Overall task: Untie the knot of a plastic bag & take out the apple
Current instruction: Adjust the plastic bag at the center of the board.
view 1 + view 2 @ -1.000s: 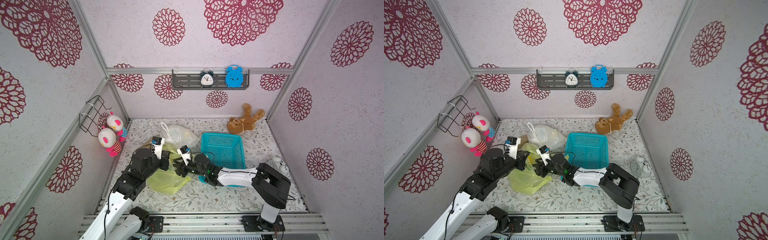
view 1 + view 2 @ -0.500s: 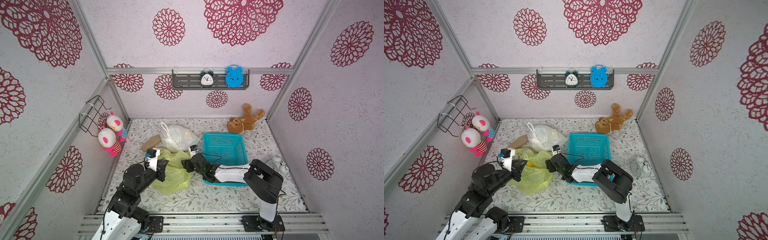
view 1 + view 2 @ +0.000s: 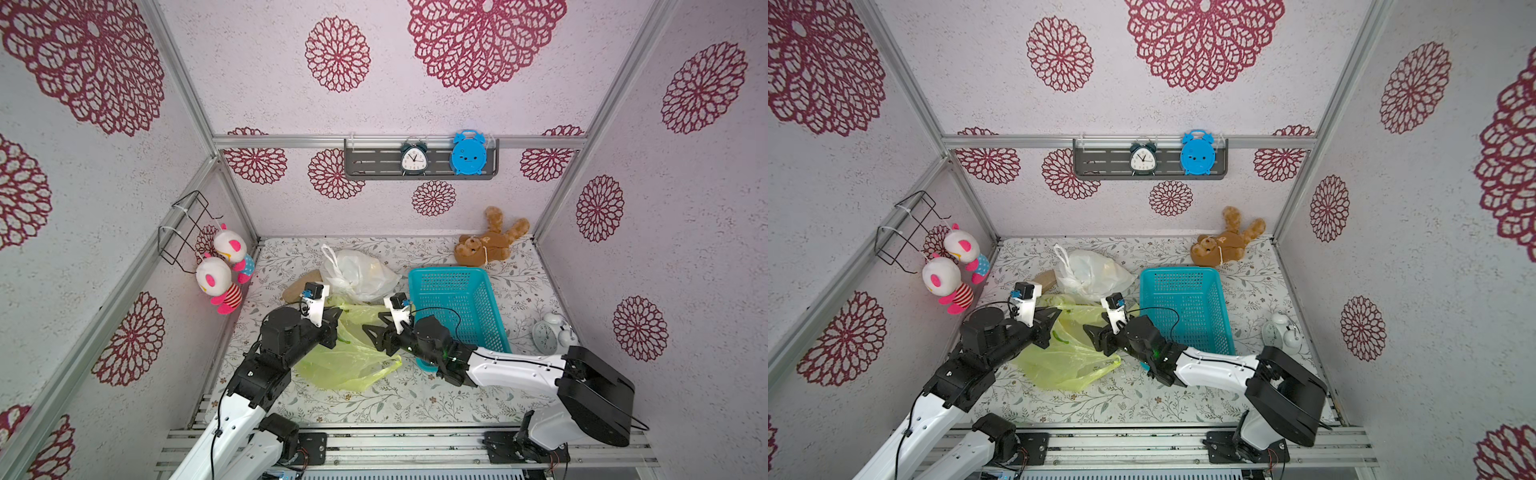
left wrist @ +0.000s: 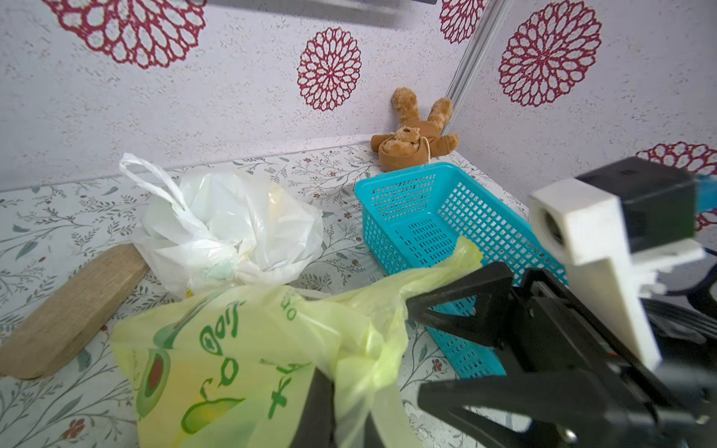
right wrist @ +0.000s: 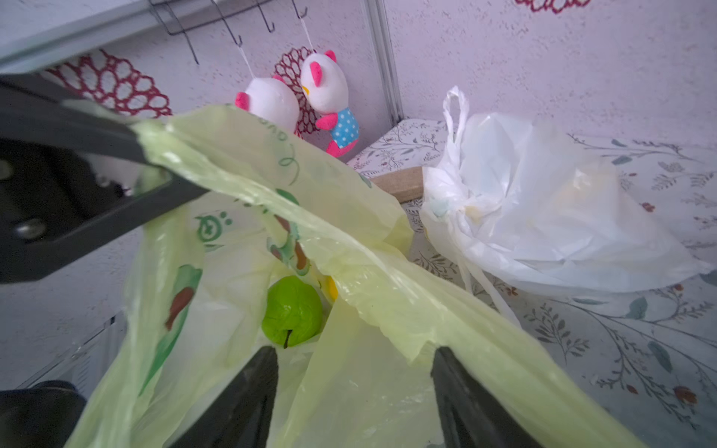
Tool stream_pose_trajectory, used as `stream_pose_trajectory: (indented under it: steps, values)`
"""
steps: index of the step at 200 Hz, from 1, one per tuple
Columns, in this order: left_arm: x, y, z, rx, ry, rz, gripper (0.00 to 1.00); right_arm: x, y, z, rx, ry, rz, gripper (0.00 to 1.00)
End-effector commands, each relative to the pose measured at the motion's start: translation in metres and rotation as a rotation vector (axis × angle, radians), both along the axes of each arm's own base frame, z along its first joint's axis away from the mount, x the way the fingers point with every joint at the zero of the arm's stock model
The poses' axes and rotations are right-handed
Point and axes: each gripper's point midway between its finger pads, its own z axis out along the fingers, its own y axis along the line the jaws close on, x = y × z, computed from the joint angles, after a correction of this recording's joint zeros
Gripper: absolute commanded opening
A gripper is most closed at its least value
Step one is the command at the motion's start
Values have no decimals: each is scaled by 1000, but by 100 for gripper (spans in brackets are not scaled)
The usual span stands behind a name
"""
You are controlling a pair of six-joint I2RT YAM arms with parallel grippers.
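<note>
Two end effectors attend to one yellow-green bag [image 3: 345,361], which lies on the table [image 3: 374,401] just beside the blue basket [image 3: 457,299].

The left end effector [image 5: 143,155] is pressed together on a fold of the bag's rim and holds that edge lifted. The likely reason is to make the mouth gape instead of slumping flat.

The right end effector [image 5: 353,351] has its jaws spread and grips nothing. It hangs at the raised mouth and points inward, which suggests it is lined up for a reach.

The green apple [image 5: 291,315] sits deep in the bag, seen in the right wrist view through the opening, just beyond the spread jaws. No knot shows at the mouth, so the untying looks done and the taking-out is not.

Loose film drapes near one jaw and could be caught along with the fruit.
</note>
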Motion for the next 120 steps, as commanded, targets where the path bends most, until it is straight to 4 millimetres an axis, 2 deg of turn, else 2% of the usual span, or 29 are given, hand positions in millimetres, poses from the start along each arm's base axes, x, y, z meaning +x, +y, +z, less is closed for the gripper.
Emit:
stream_pose_trajectory:
  steps: [1,12,23,33,59,89,100,120]
  values:
    - [9,-7,26,6,-74,-39,0,-26,6,25,61,-97,163,63]
    - [9,-16,29,-2,-70,-84,0,-31,15,21,48,-80,219,60]
    - [8,-21,31,-10,-68,-115,0,-24,22,19,43,-58,217,57]
    - [8,-23,32,-20,-69,-121,0,-23,31,22,55,-51,253,53]
    - [7,-24,31,-26,-63,-129,0,-14,57,21,51,-30,295,52]
    - [8,-26,27,-27,-50,-140,0,3,85,-2,-5,54,284,55]
    - [9,-28,24,-28,-40,-147,0,11,89,-11,-22,80,256,55]
    - [10,-30,22,-33,-40,-152,0,32,91,-43,-104,151,161,58]
